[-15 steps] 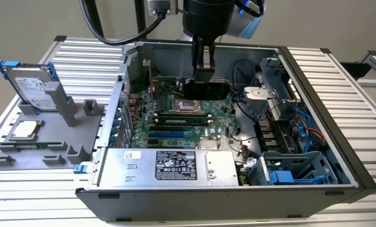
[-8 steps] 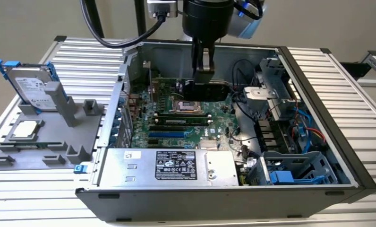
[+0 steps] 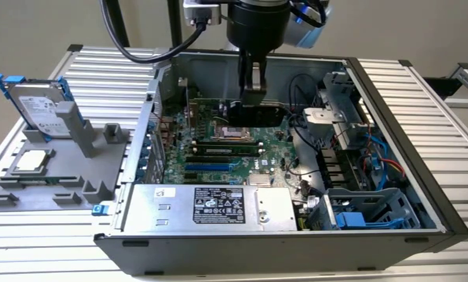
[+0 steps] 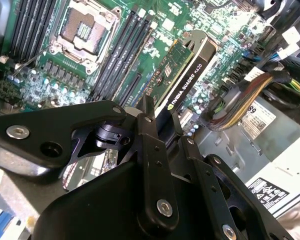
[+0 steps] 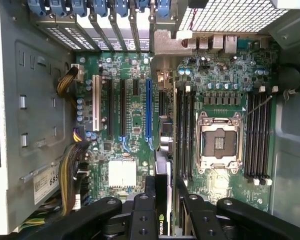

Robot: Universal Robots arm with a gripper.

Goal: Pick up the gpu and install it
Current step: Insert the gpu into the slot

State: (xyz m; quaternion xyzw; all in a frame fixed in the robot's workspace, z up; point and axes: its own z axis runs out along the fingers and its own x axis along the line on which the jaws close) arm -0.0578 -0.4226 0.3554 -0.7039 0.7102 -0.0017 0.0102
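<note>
Gripping the gpu (image 3: 257, 113) by its top edge, the gripper (image 3: 254, 101) has its jaws clenched on the card and hangs inside the open computer case (image 3: 391, 117), above the motherboard (image 3: 234, 158). The pick-up therefore looks finished. The installing is not: in both wrist views the gpu (image 4: 187, 75) hangs edge-down over the motherboard, apart from it and not yet pressed into any slot. In the first wrist view it sits over the strip of motherboard between the long blue slot (image 5: 148, 110) and the processor socket (image 5: 218, 142). Off the motherboard, outside the case, a hard drive (image 3: 42, 108) stands in a gray stand (image 3: 53, 176).
</note>
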